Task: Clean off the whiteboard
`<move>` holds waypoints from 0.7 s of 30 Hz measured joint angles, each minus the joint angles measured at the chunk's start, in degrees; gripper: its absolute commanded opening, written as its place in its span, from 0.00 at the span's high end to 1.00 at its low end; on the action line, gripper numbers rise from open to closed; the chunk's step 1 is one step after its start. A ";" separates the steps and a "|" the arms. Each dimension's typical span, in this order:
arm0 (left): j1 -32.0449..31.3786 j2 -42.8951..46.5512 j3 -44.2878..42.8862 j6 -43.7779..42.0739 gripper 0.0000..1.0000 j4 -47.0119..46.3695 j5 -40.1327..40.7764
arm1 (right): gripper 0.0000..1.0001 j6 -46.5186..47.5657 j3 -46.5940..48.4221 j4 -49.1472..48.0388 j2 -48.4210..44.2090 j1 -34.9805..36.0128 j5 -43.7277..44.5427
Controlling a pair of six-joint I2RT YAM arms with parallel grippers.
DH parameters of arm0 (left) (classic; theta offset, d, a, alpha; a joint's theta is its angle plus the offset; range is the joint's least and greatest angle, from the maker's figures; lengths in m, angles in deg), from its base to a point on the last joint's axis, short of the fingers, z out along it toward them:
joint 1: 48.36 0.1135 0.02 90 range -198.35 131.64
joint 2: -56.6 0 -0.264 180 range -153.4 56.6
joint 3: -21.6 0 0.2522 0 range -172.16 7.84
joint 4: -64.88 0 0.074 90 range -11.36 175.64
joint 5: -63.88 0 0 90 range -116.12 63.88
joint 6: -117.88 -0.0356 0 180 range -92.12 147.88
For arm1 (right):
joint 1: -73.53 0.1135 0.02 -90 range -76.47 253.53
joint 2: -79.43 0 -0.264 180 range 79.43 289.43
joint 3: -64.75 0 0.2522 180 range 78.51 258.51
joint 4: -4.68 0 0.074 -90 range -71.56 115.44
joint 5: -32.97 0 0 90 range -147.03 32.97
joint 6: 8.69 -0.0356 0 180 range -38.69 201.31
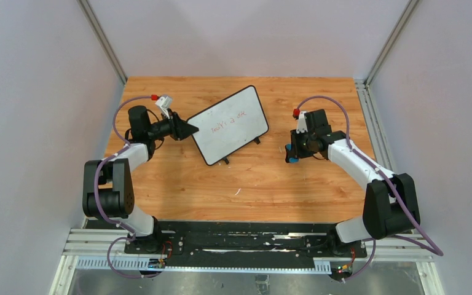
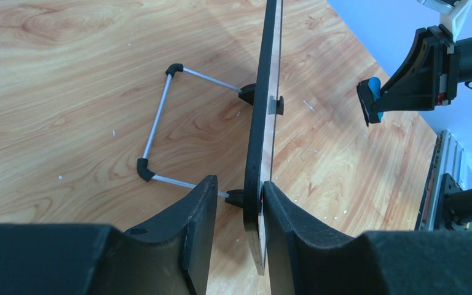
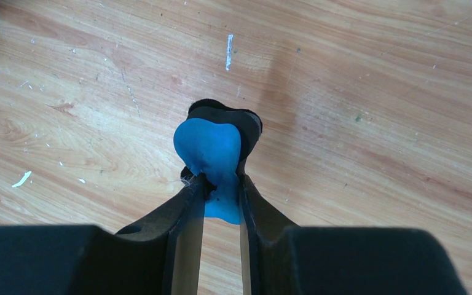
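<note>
The whiteboard [image 1: 230, 125] stands tilted on the wooden table, with a black frame and faint red handwriting on its face. In the left wrist view I see it edge-on [image 2: 263, 92]. My left gripper [image 1: 190, 129] straddles its left edge [image 2: 238, 184]. The right finger touches the face and the left finger stands a gap away from the back, so it is open. My right gripper [image 1: 291, 153] is shut on the blue eraser [image 3: 212, 150], held just above the table to the right of the board and apart from it. The eraser also shows in the left wrist view [image 2: 373, 92].
The board's wire stand [image 2: 160, 117] with black corner pieces rests on the table behind it. Small white flecks [image 3: 228, 52] lie on the wood. Grey walls enclose the table, with a metal rail [image 1: 369, 123] along the right edge.
</note>
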 measured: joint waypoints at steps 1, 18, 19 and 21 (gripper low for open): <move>0.00 0.00 0.00 0.11 0.63 -0.02 -0.02 | 0.99 0.02 -0.02 0.00 0.00 0.00 0.02; 0.00 0.00 0.00 1.16 0.82 -0.39 -1.38 | 0.99 0.24 -0.07 -0.09 0.00 0.00 0.39; 0.00 0.00 0.00 1.25 0.84 -0.42 -1.49 | 1.00 0.33 -0.07 -0.15 0.00 0.00 0.39; 0.00 0.00 0.00 1.62 0.85 -0.42 -1.60 | 0.99 0.37 -0.07 -0.20 0.02 0.00 0.39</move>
